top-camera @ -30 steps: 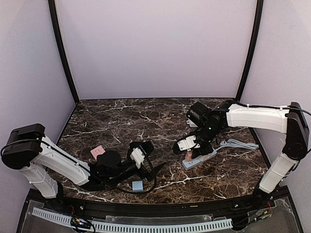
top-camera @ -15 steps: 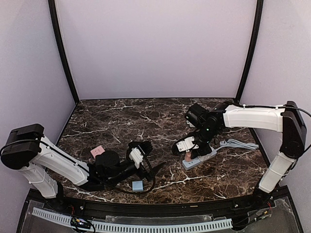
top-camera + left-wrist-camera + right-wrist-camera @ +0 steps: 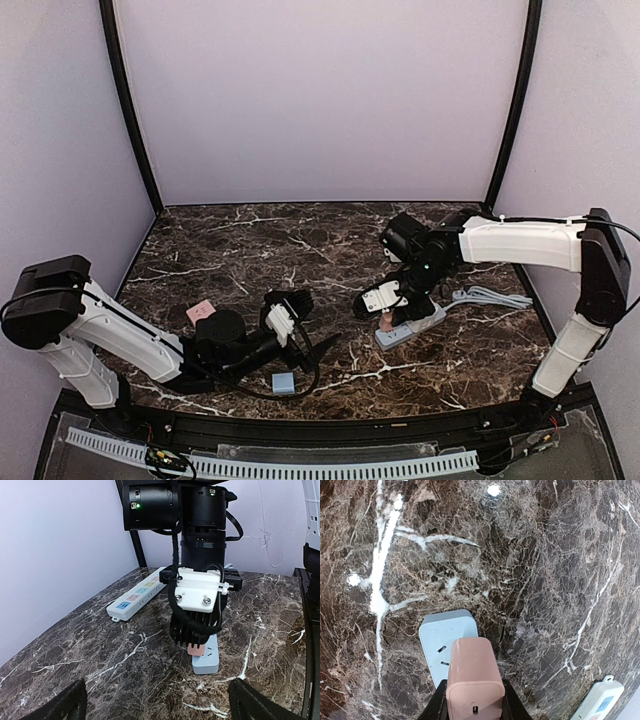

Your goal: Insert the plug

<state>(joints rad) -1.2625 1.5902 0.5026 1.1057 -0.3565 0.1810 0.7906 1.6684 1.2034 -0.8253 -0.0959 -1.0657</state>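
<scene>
Right at the near edge, a small blue block [image 3: 283, 382] lies on the marble table [image 3: 250, 250]. Just behind it is the left gripper [image 3: 292, 305], well above the stone, with its black fingers [image 3: 65, 705] spread wide and nothing between them. Just behind that arm there's a pink block [image 3: 201, 311] flat on the tabletop.

Now look across to the right half. The right gripper [image 3: 383, 312] points straight down, pinching the pink plug [image 3: 472, 677] from both sides, with a finger pressed against each flank. The plug is upright and sits over the end of the light-blue power strip [image 3: 206, 662], just beside a socket with its slots in plain sight. Its bottom edge is right at the strip's top face, but I can't tell whether the prongs are in.

Further back on the right, a white power strip [image 3: 139, 594] with coloured sockets lies on the marble near the wall, well apart from the blue one.
</scene>
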